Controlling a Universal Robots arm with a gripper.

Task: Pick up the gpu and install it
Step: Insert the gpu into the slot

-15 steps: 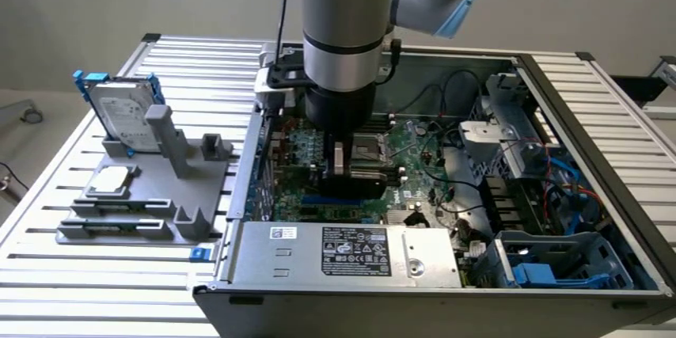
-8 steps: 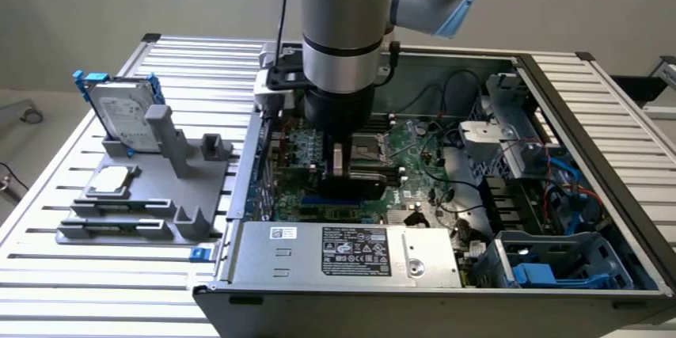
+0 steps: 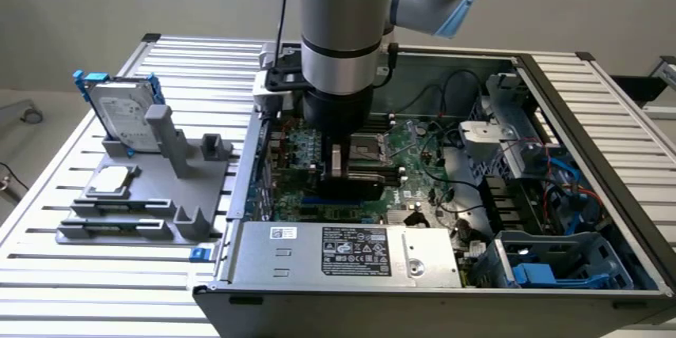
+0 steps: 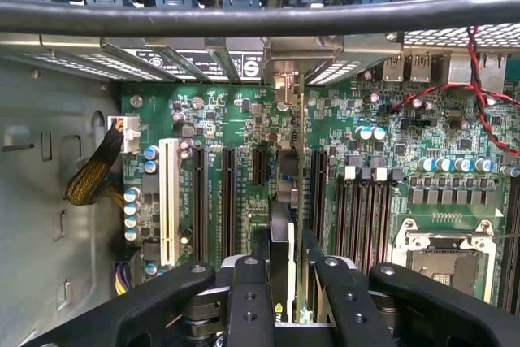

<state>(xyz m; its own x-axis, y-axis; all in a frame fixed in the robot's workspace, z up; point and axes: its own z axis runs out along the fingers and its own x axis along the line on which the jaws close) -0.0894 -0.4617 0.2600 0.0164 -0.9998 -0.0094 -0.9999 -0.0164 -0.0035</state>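
Pinching the gpu (image 4: 282, 237) tight, the gripper (image 4: 288, 286) holds it on edge over the green board (image 4: 390, 144) so it fits a slot (image 4: 318, 193).

Hand (image 3: 352, 170) with the gpu (image 3: 354, 187) low over the motherboard (image 3: 415, 184) inside the open computer case (image 3: 423, 314).

Tool (image 4: 283, 249) inside the case (image 3: 552, 93) on the tabletop (image 3: 63, 267), gpu (image 4: 284, 188) upright between its fingers (image 4: 250, 290), motherboard slots (image 4: 230, 193) under it. Stand (image 3: 138, 195) holding drive (image 3: 125, 112) sits outside, at the exterior view's left of the tool.
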